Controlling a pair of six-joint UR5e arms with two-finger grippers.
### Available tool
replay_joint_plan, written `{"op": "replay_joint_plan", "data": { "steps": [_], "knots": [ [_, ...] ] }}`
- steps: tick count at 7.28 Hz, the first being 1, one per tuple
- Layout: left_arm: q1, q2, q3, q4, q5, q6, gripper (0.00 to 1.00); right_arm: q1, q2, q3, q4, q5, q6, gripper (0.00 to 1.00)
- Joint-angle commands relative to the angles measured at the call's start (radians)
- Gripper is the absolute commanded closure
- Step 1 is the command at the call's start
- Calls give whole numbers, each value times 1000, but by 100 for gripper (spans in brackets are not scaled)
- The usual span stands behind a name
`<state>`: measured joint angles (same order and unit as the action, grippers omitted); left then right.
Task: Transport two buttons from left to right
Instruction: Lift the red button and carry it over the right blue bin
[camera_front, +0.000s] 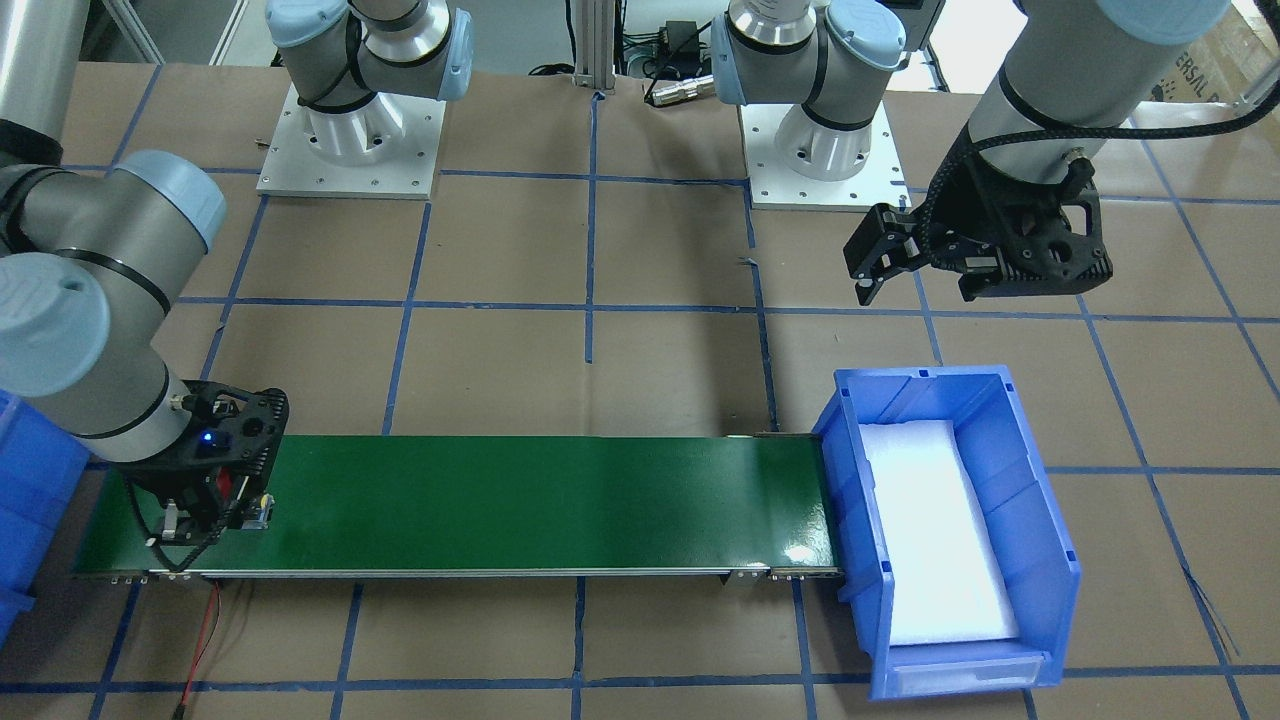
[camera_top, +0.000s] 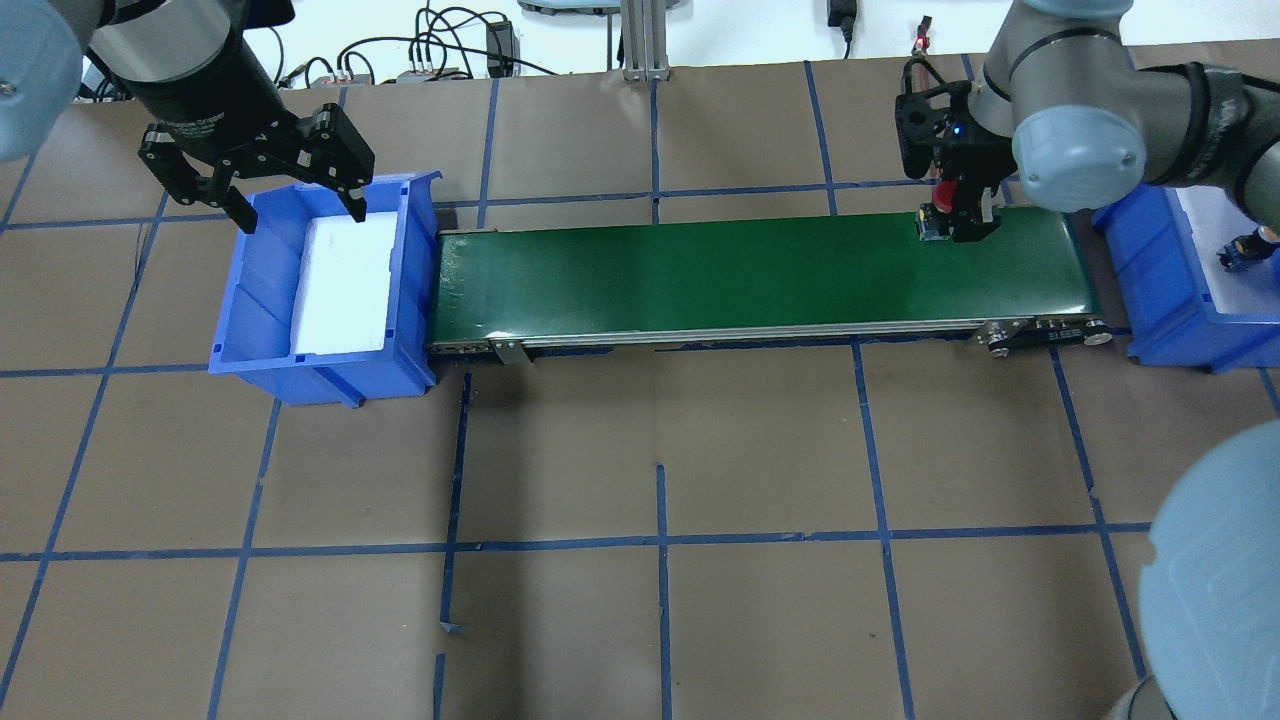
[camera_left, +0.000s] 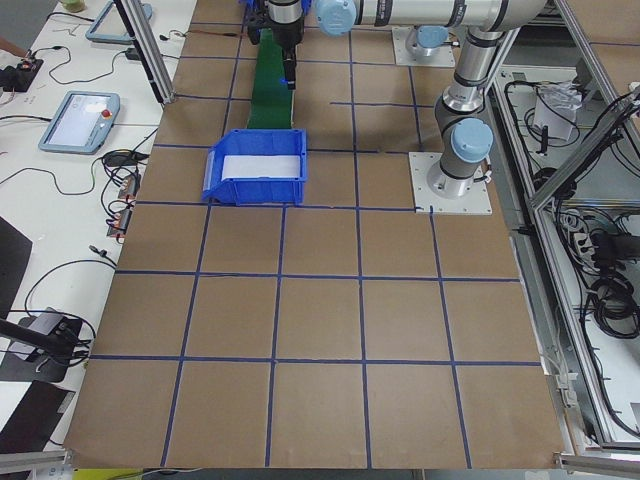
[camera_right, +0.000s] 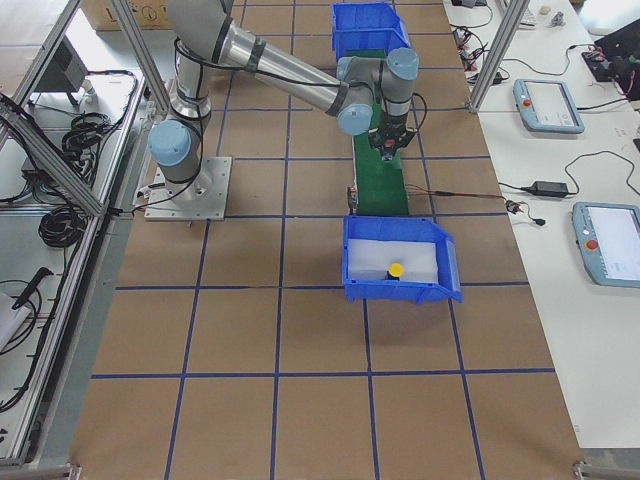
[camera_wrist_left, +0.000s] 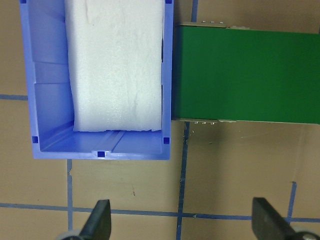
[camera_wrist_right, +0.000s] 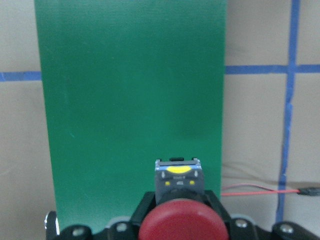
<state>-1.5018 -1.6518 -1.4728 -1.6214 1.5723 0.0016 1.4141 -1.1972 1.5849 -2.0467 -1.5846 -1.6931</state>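
Right hand (camera_top: 956, 226) around red-capped button (camera_wrist_right: 176, 226)

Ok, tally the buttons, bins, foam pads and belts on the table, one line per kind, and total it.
Buttons: 2 (red button, yellow button)
Blue bins: 2 (left bin, right bin)
White foam pads: 2 (left pad, right pad)
Green belt: 1
Total: 7
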Motion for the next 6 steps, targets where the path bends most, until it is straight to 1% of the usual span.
{"op": "replay_joint_plan", "data": {
  "steps": [1, 3, 4, 5, 6],
  "knots": [
    [0, 0, -1, 0, 0, 0, 0, -122, -39, -100, 80, 9, -22, 91],
    [0, 0, -4, 0, 0, 0, 0, -306, -48, -114, 80, 21, -187, 91],
    [0, 0, -3, 0, 0, 0, 0, -404, -33, -102, 79, 82, -306, 91],
    [0, 0, -4, 0, 0, 0, 0, -491, 2, -99, 76, 115, -389, 91],
    [0, 0, -7, 0, 0, 0, 0, -512, 52, -114, 65, 123, -454, 91]
  ]
}}
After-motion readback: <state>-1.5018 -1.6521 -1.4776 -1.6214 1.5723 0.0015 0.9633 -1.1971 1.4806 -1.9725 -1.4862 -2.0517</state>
